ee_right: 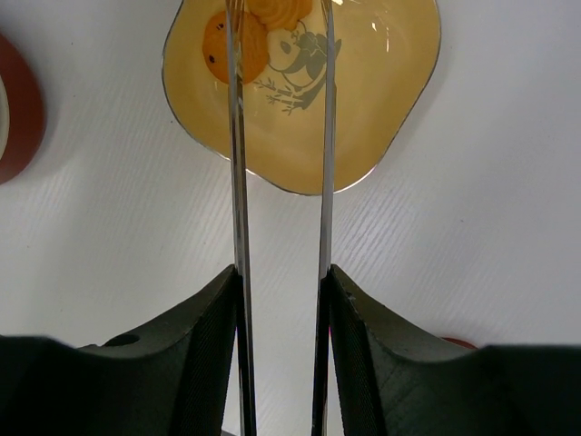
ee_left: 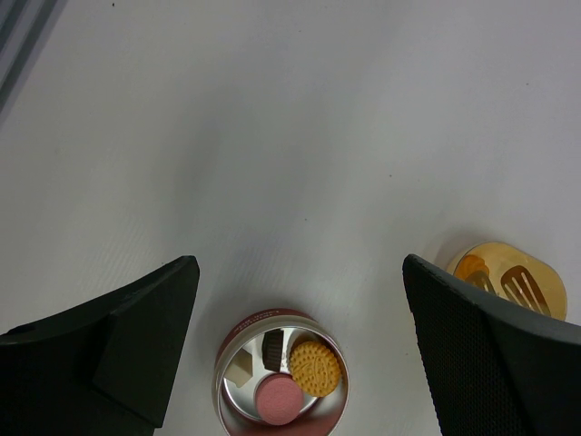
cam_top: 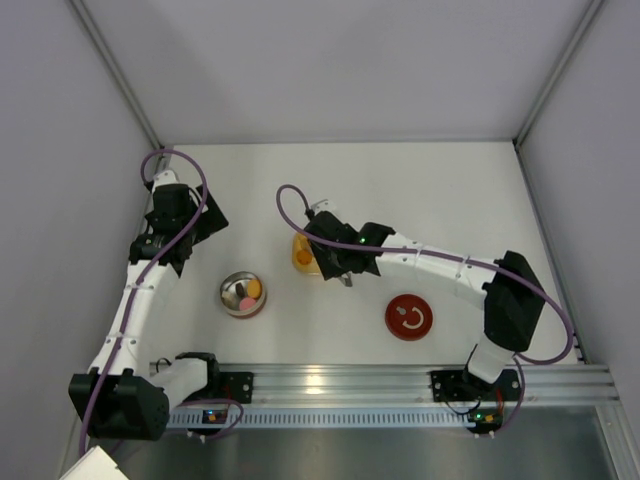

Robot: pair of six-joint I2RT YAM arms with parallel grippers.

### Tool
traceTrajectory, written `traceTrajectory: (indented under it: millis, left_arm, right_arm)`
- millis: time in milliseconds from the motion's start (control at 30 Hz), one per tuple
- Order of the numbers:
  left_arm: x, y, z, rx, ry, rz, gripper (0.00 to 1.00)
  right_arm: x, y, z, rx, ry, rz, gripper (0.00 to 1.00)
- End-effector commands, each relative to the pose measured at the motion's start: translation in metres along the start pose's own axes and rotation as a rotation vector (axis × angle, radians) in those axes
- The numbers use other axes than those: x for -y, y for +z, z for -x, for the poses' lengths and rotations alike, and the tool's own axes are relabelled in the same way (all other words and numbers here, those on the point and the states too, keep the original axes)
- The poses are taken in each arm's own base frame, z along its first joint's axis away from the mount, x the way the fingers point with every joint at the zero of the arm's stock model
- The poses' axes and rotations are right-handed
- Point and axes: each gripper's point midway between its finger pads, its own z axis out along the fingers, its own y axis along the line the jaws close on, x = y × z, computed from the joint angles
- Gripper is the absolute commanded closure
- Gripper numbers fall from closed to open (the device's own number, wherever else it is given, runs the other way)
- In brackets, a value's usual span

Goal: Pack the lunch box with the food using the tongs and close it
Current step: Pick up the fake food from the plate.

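The lunch box (cam_top: 243, 294) is a round silver tin with a red band and stands open left of centre. It holds food (ee_left: 300, 372): an orange biscuit, a pink disc, a dark brown piece and a pale piece. More orange food (ee_right: 238, 45) lies in the yellow dish (ee_right: 381, 82). My right gripper (ee_right: 283, 272) is shut on the tongs (ee_right: 238, 182). Their two thin silver arms reach over the dish, with the tips beside an orange piece at its far side. My left gripper (ee_left: 300, 262) is open and holds nothing. It hovers back from the lunch box (ee_left: 281, 377).
The flat red disc (cam_top: 408, 317) with a white mark lies right of centre, near the front rail (cam_top: 330, 382). The yellow dish (cam_top: 303, 253) sits just right of the lunch box. A red curved edge (ee_right: 16, 109) shows at the left border of the right wrist view. White walls close in the table.
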Motion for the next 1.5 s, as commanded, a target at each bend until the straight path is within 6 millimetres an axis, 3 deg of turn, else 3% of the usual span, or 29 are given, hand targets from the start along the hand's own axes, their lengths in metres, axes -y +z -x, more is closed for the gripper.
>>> traceTrajectory:
  millis: [0,800,1000,1200,1467]
  left_arm:
    - [0.002,0.002,0.012,0.047,-0.005,-0.009,0.01]
    - [0.002,0.002,0.012,0.047,-0.004,-0.009,0.01]
    - [0.002,0.002,0.012,0.044,-0.003,-0.008,0.01]
    - [0.001,0.002,0.012,0.046,-0.005,-0.007,0.01]
    - [0.002,0.002,0.012,0.045,-0.004,-0.009,0.01]
  right_arm:
    - [-0.001,0.002,0.024,0.072,0.034,0.010,0.59]
    - [-0.007,0.018,0.022,0.041,0.021,0.026,0.58]
    - [-0.006,0.018,0.022,0.041,0.025,0.032,0.66]
    - [0.001,0.006,0.027,0.064,0.034,0.014,0.69]
    - [0.021,-0.027,0.042,0.134,0.062,-0.017,0.70]
